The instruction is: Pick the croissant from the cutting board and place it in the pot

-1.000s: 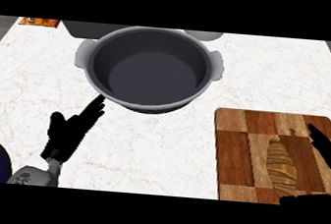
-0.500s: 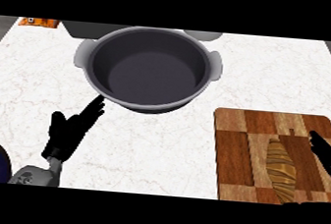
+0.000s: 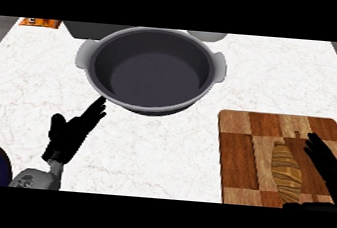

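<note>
The golden-brown crescent croissant [image 3: 287, 169] lies lengthwise on the striped wooden cutting board [image 3: 240, 156], just to the left of the black right hand [image 3: 332, 166], whose fingers are stretched out straight beside the pastry; they seem not to touch it, though the gap is hard to judge here. Ahead and well to the left of that hand stands the round dark-grey metal pot [image 3: 151, 69] with side handles on the white marble counter [image 3: 161, 145]. The black left hand [image 3: 72, 132] rests open, its fingers spread and straight, with the fingertips just short of the pot's near rim.
</note>
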